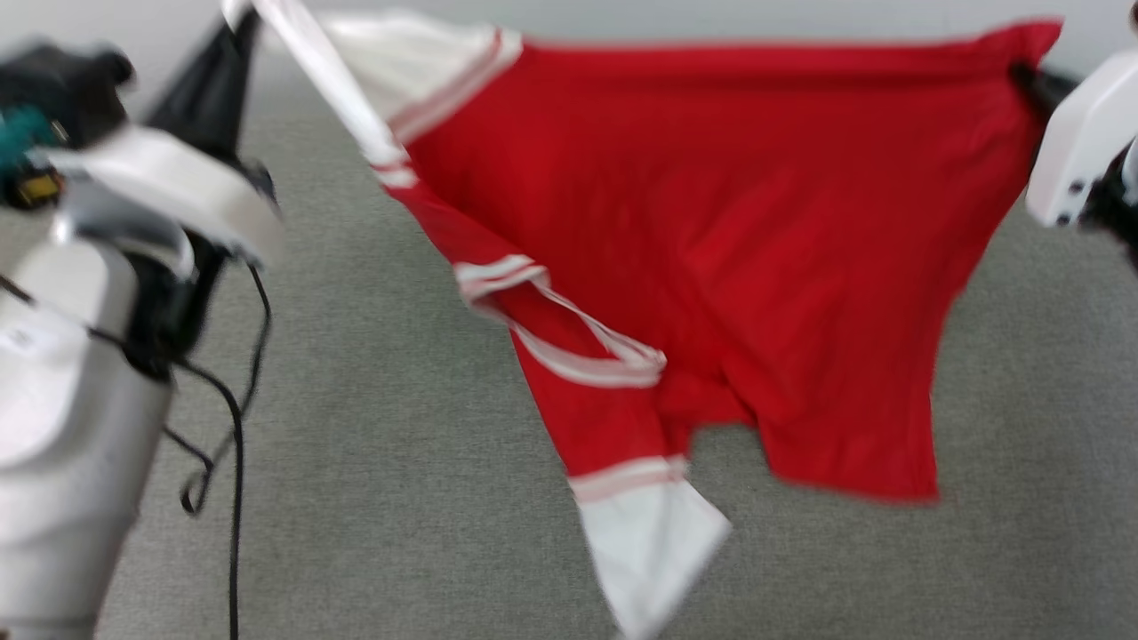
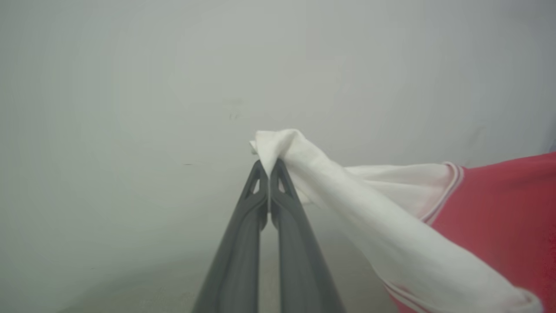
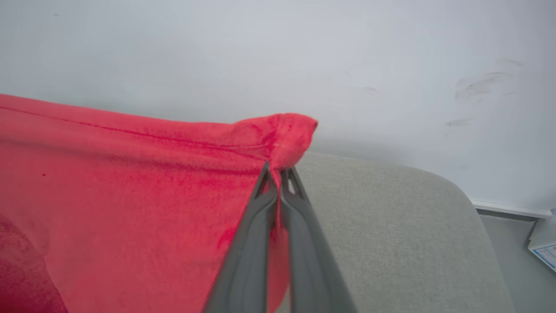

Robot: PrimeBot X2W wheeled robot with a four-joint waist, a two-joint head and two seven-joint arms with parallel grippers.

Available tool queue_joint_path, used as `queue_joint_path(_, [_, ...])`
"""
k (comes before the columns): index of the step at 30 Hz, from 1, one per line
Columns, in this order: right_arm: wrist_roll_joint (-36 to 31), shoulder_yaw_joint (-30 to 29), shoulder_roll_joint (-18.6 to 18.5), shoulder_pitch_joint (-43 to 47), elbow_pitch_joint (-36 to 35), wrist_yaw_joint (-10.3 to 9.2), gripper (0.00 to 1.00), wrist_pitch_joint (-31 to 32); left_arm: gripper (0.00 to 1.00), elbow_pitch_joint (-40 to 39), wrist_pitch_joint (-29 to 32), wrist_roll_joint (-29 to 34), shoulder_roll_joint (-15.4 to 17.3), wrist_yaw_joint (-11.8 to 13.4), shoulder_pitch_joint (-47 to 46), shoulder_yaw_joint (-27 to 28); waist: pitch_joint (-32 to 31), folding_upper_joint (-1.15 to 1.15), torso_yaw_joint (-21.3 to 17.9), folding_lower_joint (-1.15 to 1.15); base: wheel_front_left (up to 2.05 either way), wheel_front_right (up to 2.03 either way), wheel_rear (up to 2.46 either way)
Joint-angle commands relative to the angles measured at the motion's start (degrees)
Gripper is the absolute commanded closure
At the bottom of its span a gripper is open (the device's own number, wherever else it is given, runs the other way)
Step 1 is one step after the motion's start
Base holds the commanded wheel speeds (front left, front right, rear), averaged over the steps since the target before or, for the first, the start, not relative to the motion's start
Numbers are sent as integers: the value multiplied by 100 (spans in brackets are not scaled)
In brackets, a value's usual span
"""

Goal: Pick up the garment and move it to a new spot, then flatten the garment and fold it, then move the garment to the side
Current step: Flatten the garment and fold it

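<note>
The left gripper (image 2: 268, 167) has two long, slim, dark grey fingers (image 2: 236, 261) that taper toward the tips, each with a small triangular cut-out just below its tip. The right gripper (image 3: 278, 171) is of the same matte grey build, with the same cut-outs. In the head view, behind the left gripper, a curved white shell (image 1: 169, 191) covers a black joint, and behind that is a rounded pale grey forearm (image 1: 62, 427). Thin black cables (image 1: 233, 427) loop beside it. A black housing (image 1: 53, 80) carries teal and yellow parts. Behind the right gripper, a white casing (image 1: 1080, 142) has two small dark screw holes.
</note>
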Motion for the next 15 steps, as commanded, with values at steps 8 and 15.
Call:
queue_joint_path(8, [-571,-738,300,-1618,442,-13,100,-773,100,1187,99,84,122,-104,-2128,275,582,0,-263,0,0,0,0])
queue_joint_path(15, [-1067,-1369,510,-3071,1006,-21,100,-1304,100,2141,-95,294,175,-108,-3782,359,1111,0,-257,0,0,0,0])
